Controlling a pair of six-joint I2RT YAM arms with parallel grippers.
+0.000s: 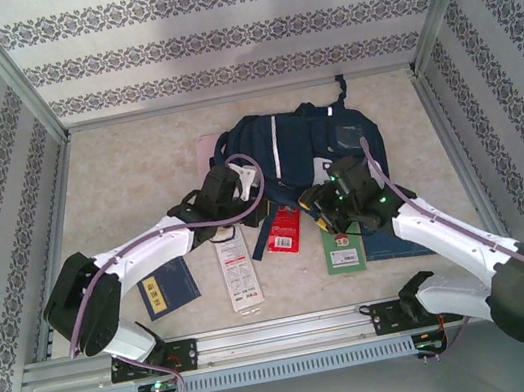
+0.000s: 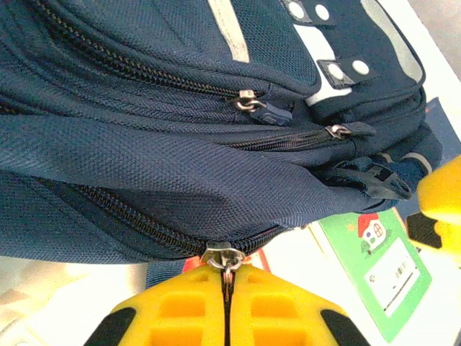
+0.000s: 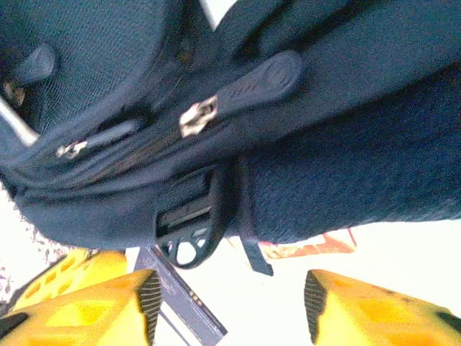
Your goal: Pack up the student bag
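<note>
Student bag (image 1: 288, 141), navy with pale stripes, is lying flat on the table (image 1: 131, 199), in the middle of its far half, with the zipped edge turned toward the arms. Left gripper (image 1: 259, 205) is reaching to that near edge. In the left wrist view its yellow fingers (image 2: 180, 306) are pressing together on a metal zip pull (image 2: 225, 257) at the end of a dark zip line, the jaws leaving no gap. Two further zip sliders are sitting higher on the fabric, and a black buckle (image 2: 382, 180) is hanging at the bag's right side. Right gripper (image 1: 320, 206) is hovering just beside the bag's near right corner. In the right wrist view its two yellow fingers (image 3: 115, 303) are standing well apart with nothing between them, clear of the fabric, below the black buckle (image 3: 189, 225) and a rubber tab (image 3: 263, 79).

Loose items are lying on the table in front of the bag, from left to right: a navy book (image 1: 169, 291), a white leaflet (image 1: 238, 271), a red packet (image 1: 284, 231) and a green booklet (image 1: 343, 248). A dark blue book (image 1: 397, 241) is lying just beside the green booklet, partly under the right arm. A pink sheet (image 1: 203, 150) is showing at the bag's left edge, partly beneath it
</note>
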